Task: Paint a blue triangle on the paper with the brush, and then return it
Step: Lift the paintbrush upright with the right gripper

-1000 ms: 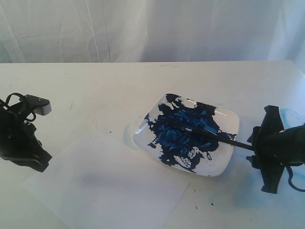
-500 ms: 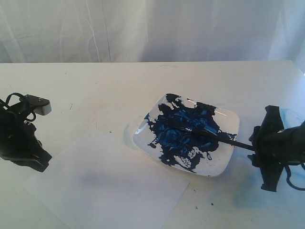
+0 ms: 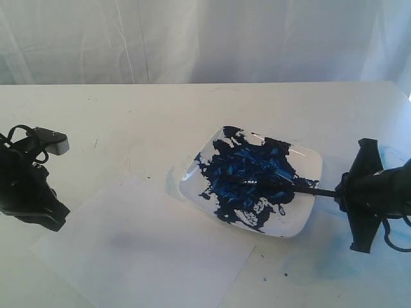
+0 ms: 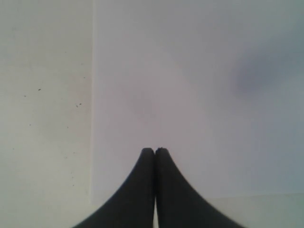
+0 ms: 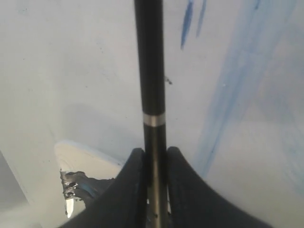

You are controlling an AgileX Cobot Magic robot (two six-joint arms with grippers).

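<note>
Both jaws of the right gripper [image 5: 155,153] pinch the brush [image 5: 149,57].

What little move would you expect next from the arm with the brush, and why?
Probably lift the brush out of the dish and swing it toward the paper. The right gripper grips the handle, the bristles lie in blue paint, and the sheet is blank, so painting hasn't started.

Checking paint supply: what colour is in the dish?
Dark blue paint on the white square dish; exterior view.
</note>
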